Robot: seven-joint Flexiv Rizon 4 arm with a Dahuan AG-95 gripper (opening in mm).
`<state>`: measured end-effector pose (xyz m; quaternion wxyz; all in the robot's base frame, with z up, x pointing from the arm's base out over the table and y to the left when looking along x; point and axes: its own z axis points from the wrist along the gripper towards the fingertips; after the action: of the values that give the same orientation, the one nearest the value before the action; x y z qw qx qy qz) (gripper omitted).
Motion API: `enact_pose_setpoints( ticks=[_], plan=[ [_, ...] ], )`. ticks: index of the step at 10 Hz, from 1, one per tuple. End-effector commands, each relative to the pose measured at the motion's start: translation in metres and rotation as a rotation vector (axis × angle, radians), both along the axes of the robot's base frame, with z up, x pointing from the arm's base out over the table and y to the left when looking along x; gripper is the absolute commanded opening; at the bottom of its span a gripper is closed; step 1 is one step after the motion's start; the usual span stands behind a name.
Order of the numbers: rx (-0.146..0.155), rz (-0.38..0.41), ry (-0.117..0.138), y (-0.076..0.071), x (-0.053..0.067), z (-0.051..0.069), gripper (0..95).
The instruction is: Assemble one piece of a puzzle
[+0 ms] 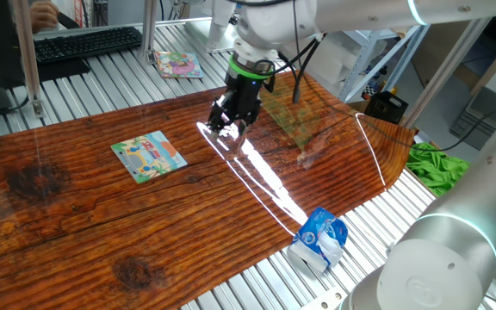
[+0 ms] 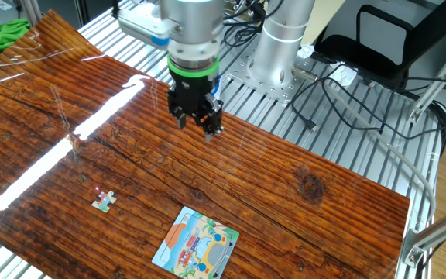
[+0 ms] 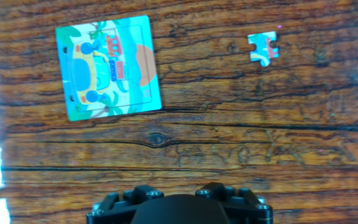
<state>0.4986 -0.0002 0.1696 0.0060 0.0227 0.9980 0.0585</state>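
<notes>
The puzzle lies flat on the wooden tabletop, its cartoon picture facing up. A loose puzzle piece rests on the wood near the puzzle, apart from it. The end effector hangs above the tabletop, pointing down, away from the puzzle and touching nothing; nothing shows between its fingers, and they stand open. A pink-and-green picture board lies beyond the wood, farther from the puzzle.
</notes>
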Motion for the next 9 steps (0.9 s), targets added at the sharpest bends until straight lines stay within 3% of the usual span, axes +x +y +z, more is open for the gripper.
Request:
enact_pose_setpoints(
  ticks=[1,9],
  plan=[
    [0.015,-0.007,0.001,0.0004,0.0003,-0.0001,0.0],
    [0.004,0.009,-0.007,-0.0018,0.0015,-0.0033,0.0]
  ],
)
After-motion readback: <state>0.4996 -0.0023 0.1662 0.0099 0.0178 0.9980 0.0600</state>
